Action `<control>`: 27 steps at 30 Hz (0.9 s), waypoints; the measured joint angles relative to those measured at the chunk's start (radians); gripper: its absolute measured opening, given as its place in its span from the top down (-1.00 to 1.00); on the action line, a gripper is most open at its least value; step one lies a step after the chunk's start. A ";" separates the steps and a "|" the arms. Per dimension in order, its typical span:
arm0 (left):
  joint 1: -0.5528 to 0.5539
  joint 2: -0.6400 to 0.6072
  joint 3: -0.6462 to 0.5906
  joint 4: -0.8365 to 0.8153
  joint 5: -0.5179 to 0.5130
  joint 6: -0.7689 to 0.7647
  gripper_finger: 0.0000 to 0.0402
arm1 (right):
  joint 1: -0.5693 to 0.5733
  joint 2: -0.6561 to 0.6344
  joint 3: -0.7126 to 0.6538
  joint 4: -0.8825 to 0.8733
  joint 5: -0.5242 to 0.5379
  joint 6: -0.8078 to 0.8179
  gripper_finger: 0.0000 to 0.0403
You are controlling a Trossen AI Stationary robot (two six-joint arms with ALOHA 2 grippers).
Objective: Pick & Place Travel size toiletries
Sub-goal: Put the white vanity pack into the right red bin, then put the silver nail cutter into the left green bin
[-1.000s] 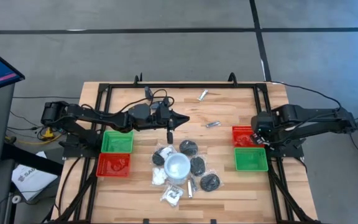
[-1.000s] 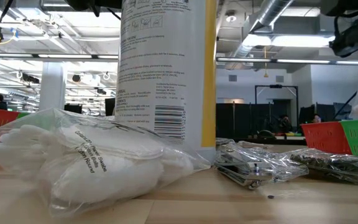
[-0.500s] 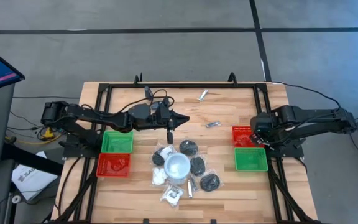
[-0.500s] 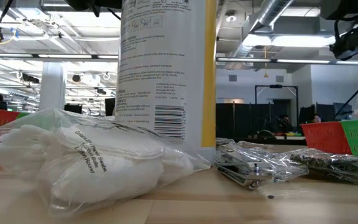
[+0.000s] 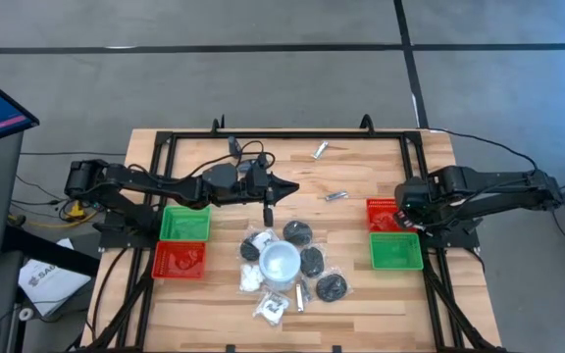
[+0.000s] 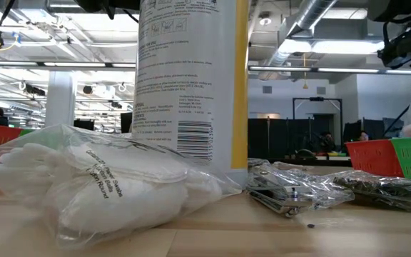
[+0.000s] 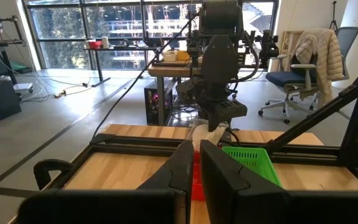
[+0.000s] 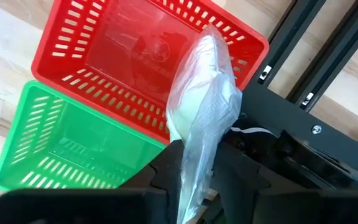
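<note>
My right gripper [image 8: 201, 165] points down over the right-hand red tray [image 8: 104, 56] and green tray [image 8: 73, 149], opening to let go of a white piece in a clear wrapper [image 8: 204, 93]. The other travel size toiletries lie on the table around a white cup-like object [image 5: 281, 262]: black discs [image 5: 312, 260], wrapped white pieces [image 5: 271, 309] and silvery sticks [image 5: 335, 195]. My left gripper [image 5: 284, 186] is shut and level above the table's middle, holding nothing. My right gripper is parting its two fingers around the wrapped piece, at the wrapper's upper end [image 8: 197, 155]. The fingers come from above, pointing down. The piece hangs below them over the red tray, clear of it.
A second green tray [image 5: 185, 223] and red tray [image 5: 179, 259] stand at the table's left. A black frame [image 5: 292, 134] runs round the tabletop. In the low view the tall white cup-like object [image 6: 191, 78] and a wrapped piece [image 6: 98, 185] fill the foreground.
</note>
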 joint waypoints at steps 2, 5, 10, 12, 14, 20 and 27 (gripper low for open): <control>0.000 0.000 0.000 0.000 0.000 0.000 0.89 | 0.000 0.000 0.000 0.003 0.000 0.000 0.54; 0.000 0.000 0.000 0.000 0.000 0.000 0.89 | 0.000 0.000 0.003 0.007 -0.009 -0.004 0.47; 0.000 0.000 0.000 0.000 0.000 0.000 0.89 | 0.000 0.000 0.005 0.015 -0.016 -0.012 0.35; 0.000 0.000 0.000 0.000 0.000 0.000 0.89 | 0.000 0.000 0.006 0.015 -0.016 -0.017 0.32; 0.000 0.000 0.000 0.000 0.000 0.000 0.89 | 0.000 0.000 0.007 0.017 -0.016 -0.025 0.30; 0.000 0.000 0.000 0.000 0.000 0.000 0.89 | 0.000 0.000 0.007 0.041 -0.048 -0.080 0.29; 0.000 0.000 0.000 0.000 0.000 0.000 0.89 | 0.000 0.000 0.020 0.160 -0.075 -0.171 0.28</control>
